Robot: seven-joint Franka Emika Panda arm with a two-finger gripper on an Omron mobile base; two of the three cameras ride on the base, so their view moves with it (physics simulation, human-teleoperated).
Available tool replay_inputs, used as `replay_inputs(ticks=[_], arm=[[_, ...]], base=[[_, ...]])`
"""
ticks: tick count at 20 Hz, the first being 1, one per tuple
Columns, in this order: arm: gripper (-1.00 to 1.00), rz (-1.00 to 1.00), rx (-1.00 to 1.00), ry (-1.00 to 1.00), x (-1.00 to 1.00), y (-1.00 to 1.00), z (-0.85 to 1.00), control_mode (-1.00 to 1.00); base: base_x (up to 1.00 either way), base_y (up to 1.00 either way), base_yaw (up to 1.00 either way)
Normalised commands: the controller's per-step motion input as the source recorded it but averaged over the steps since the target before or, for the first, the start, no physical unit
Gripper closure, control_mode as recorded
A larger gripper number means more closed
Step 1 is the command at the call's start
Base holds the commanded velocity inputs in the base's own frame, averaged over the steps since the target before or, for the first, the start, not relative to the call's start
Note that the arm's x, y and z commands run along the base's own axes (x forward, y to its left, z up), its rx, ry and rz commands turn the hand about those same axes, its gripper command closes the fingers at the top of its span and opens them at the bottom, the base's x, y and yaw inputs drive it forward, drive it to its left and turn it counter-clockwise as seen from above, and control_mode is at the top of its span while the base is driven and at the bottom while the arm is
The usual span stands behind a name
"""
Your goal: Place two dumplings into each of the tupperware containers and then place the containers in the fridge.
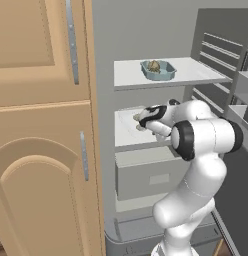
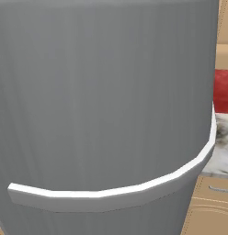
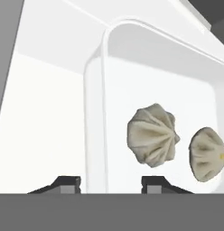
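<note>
I reach my white arm into the open fridge [image 1: 146,35], and my hand [image 3: 111,181] sits over the middle shelf [image 1: 125,134], at the edge of the white box [image 3: 96,117]. In the hand view my two dark fingertips [image 3: 68,182] stand apart, one on each side of the box's rounded wall. The wall runs between them with clear space on both sides, so my hand is released and grips nothing.

Inside the white box, just ahead of my hand and to the right in that view, lie two dumplings. The nearer dumpling [image 3: 153,135] is a pleated beige lump just past my right fingertip. The second dumpling [image 3: 208,154] lies beside it, further right, apart from the first. Both rest on the box's floor.

On the shelf above my hand, the top shelf [image 1: 188,70], stands the blue box [image 1: 158,70], near that shelf's front edge. A tan lump [image 1: 154,65] shows in it; I cannot tell how many dumplings it holds.

Below my hand is the grey drawer [image 1: 146,175], closed. To the left of the fridge stand tan cabinets [image 1: 43,125]. In the right base view, the fridge door [image 2: 102,92] stands close to the camera, with a marbled tabletop [image 2: 222,147] at its right edge.
</note>
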Motion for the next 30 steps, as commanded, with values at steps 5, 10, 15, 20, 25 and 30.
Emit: replay_inputs(ticks=[5, 10, 15, 20, 25, 30], arm=[[-1.0, 0.0, 0.0, -0.24, -0.03, 0.0, 0.0, -1.0], [-1.0, 0.0, 0.0, -0.11, -0.55, 0.0, 0.21, -1.0], [-1.0, 0.0, -0.01, 0.0, -0.73, 0.0, 0.64, -1.0], [-1.0, -0.01, -0.01, 0.1, -0.35, 0.09, 0.99, -1.0], [-1.0, -0.01, 0.0, 0.22, -0.06, 0.0, 1.0, -1.0], [-1.0, 0.0, 0.0, 0.3, -0.08, 0.0, 1.0, -1.0]], base=[[0.0, 0.0, 0.0], [0.0, 0.0, 0.0], [0.0, 0.0, 0.0], [0.0, 0.0, 0.0], [0.0, 0.0, 0.0], [0.0, 0.0, 0.0]])
